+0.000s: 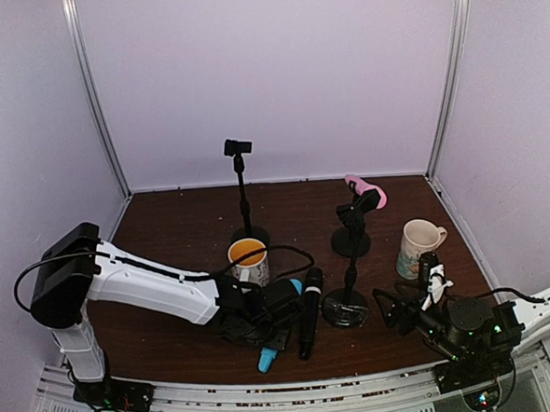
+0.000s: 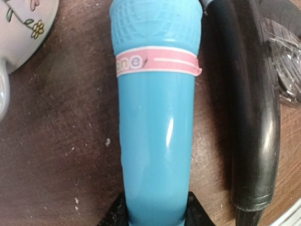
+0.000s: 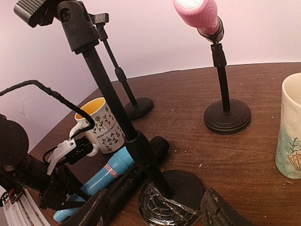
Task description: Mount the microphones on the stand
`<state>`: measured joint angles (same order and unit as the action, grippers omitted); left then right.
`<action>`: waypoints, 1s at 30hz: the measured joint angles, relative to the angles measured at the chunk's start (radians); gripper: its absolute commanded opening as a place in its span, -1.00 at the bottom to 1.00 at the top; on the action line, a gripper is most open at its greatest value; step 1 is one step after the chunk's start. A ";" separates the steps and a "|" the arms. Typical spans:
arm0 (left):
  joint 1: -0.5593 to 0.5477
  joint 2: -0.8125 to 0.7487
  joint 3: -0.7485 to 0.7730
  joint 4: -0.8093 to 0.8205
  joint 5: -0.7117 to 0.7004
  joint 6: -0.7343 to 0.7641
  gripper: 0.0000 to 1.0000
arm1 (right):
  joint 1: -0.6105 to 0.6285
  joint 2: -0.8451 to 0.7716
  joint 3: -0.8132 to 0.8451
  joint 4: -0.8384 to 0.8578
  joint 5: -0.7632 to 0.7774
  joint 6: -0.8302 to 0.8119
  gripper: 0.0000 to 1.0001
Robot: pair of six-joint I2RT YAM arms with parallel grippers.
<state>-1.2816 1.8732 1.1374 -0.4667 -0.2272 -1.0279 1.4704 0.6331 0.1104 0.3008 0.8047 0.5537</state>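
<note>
- The light blue microphone (image 2: 157, 141) lies flat on the table (image 2: 61, 141), just in front of the yellow-lined mug (image 1: 248, 257). From above, the left arm covers its middle, so only the head and the tail end show.
- In the left wrist view the frame's top edge cuts off its head and the bottom edge its tail.
- The left gripper (image 2: 155, 219) straddles the tail of the handle, with a black finger (image 2: 112, 217) close against each side. Whether they are actually pressing on it cannot be told.
- Its body is glossy blue and the head is a moulded mesh of the same blue, with a pink band (image 2: 160, 61) between them.
- The band shows pale letters ending in "ne" and a thin line; the rest wraps round out of sight.
- The black microphone (image 2: 251, 117) lies alongside on its right, nearly parallel and very close at the head end.
- The pink microphone (image 1: 363, 189) sits tilted in the clip of the right stand (image 1: 350, 242), well behind the other two.
- The near stand (image 3: 117, 117) rises just right of the black microphone. Its round base is covered in crinkled clear film.
- The right gripper (image 3: 157, 214) is released, its fingers spread wide, with that base just ahead of them.
- The back stand (image 1: 243, 194) is upright behind the yellow-lined mug, and the shell mug (image 1: 418, 247) stands at the far right.
- The yellow-lined mug's printed line is too small to read.
</note>
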 measured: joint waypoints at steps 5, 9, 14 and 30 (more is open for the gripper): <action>0.000 -0.027 -0.005 -0.023 -0.009 0.000 -0.74 | 0.002 -0.008 0.000 -0.018 0.000 -0.001 0.32; -0.006 -0.114 -0.004 -0.057 -0.043 0.002 -0.94 | 0.003 -0.033 0.003 -0.050 0.000 -0.007 0.32; -0.024 -0.247 0.000 -0.084 -0.084 0.011 -1.00 | 0.005 -0.069 0.017 -0.092 -0.005 -0.011 0.30; -0.123 -0.600 -0.337 0.412 -0.149 0.330 -1.00 | 0.016 0.086 0.161 0.019 -0.299 -0.127 0.30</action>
<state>-1.4048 1.2736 0.8001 -0.0547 -0.3763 -0.6975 1.4868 0.7193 0.2710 0.3195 0.5060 0.4271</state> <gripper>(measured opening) 0.328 0.646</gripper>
